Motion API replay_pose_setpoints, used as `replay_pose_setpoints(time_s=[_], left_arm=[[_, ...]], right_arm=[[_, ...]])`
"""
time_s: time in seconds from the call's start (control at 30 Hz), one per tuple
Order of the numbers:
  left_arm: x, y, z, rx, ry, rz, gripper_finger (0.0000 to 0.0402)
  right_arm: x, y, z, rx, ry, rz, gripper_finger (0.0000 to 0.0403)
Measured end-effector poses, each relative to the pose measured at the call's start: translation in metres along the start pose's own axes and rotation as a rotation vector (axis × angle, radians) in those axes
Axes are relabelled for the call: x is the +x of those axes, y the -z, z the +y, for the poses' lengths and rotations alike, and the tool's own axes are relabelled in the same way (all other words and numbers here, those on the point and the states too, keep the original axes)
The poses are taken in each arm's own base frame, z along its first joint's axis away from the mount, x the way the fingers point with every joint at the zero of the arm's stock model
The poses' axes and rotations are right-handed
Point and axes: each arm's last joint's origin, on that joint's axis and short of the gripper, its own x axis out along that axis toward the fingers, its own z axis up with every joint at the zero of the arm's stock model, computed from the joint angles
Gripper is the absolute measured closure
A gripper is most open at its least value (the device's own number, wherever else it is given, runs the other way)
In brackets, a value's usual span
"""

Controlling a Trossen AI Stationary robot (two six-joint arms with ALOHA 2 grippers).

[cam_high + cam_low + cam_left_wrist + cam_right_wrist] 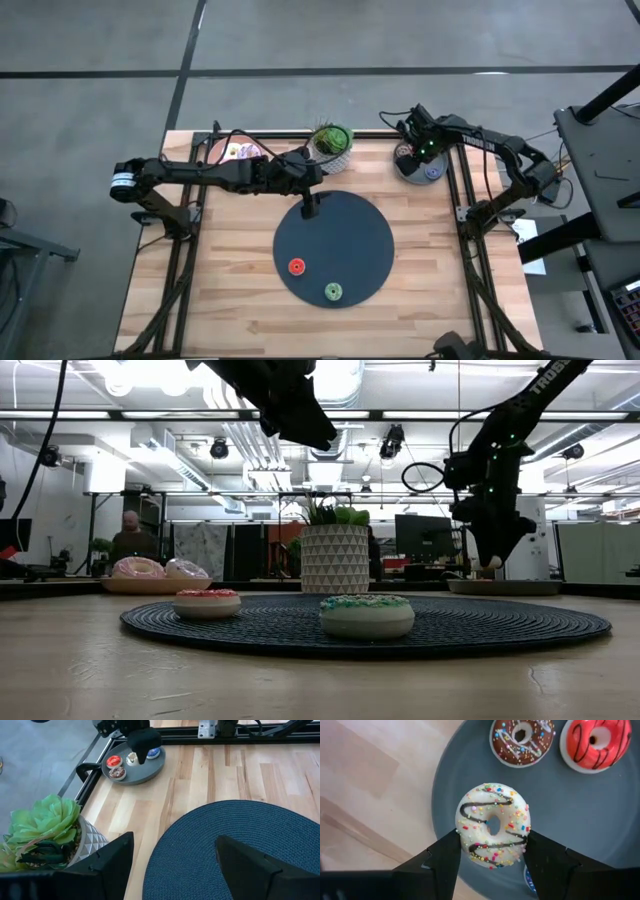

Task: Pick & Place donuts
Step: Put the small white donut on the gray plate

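Observation:
My right gripper (492, 852) points down over the grey plate (585, 825) at the table's far right and is shut on a cream sprinkled donut (492, 817). On that plate lie a brown donut (522, 737), a red donut (595, 742) and a blue donut (153, 753). My left gripper (175, 865) hangs open and holds nothing above the far edge of the dark round mat (335, 245). A red donut (297, 266) and a green donut (333, 291) lie flat on the mat's near part. Larger frosted donuts (137, 567) rest on the pink plate (235, 152) at the far left. My right gripper pinches the cream donut by two opposite points of its outer rim (461, 840), between the two fingers. The fingers (445, 860) come from above, pointing down. The donut lies level with its frosting up. Whether its underside is on the grey plate, I cannot tell.
A potted green plant (332, 143) in a white patterned pot stands at the far edge between the two plates, close to my left arm. Black frame rails (465, 200) run along the table's left and right sides. Bare wood shows around the mat.

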Motion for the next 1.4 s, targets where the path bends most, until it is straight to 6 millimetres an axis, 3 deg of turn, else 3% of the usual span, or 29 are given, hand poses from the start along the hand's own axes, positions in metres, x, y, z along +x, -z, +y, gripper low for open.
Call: replay_pose_setpoints(time_s=[0.3,0.57,1.4], left_arm=[[0.000,0.000,0.000,0.000,0.000,0.000,0.0152],[0.000,0.000,0.000,-0.001,0.000,0.000,0.0152],[0.000,0.000,0.002,-0.011,-0.004,0.001,0.0152]], right_arm=[[0.004,-0.002,0.000,0.034,-0.009,-0.039,0.0206],[0.021,-0.007,0.001,0.051,-0.027,-0.002,0.0206],[0.027,-0.006,0.001,0.043,-0.035,-0.041,0.0206]])
